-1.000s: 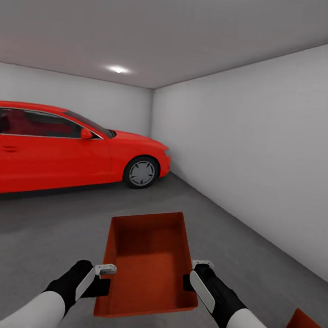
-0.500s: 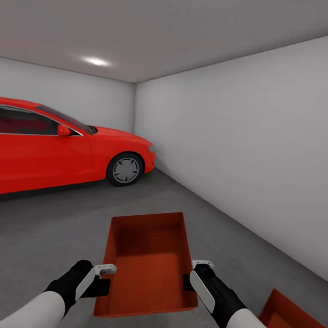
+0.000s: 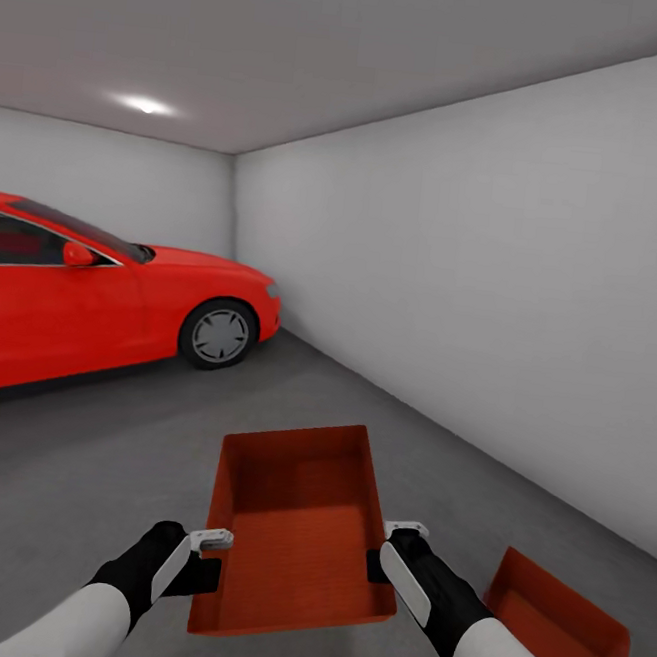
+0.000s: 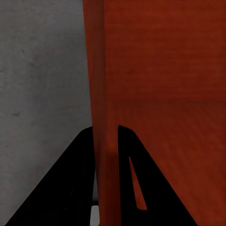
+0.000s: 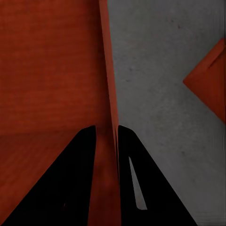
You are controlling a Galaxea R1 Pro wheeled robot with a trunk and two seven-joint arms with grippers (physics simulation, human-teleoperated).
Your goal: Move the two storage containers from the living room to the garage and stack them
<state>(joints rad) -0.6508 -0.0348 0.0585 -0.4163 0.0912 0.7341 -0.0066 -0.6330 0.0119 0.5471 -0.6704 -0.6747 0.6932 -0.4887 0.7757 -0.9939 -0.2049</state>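
Note:
I hold one orange-red storage container (image 3: 294, 531) in front of me, above the dark grey garage floor (image 3: 84, 466). My left gripper (image 3: 208, 556) is shut on its left wall (image 4: 101, 117), my right gripper (image 3: 387, 550) shut on its right wall (image 5: 109, 108). The black fingers (image 4: 70, 183) straddle the thin wall in both wrist views. The second storage container (image 3: 560, 632) lies on the floor at lower right, beside my right arm; its corner (image 5: 209, 82) shows in the right wrist view.
A red car (image 3: 90, 301) is parked at the left. A plain grey-white wall (image 3: 492, 304) runs along the right side, meeting the far wall at a corner. Open concrete lies between the car and the wall.
The view has swung to the right: the car slid left in the picture and the second container on the floor came further into view. Both grippers keep the same hold on the container.

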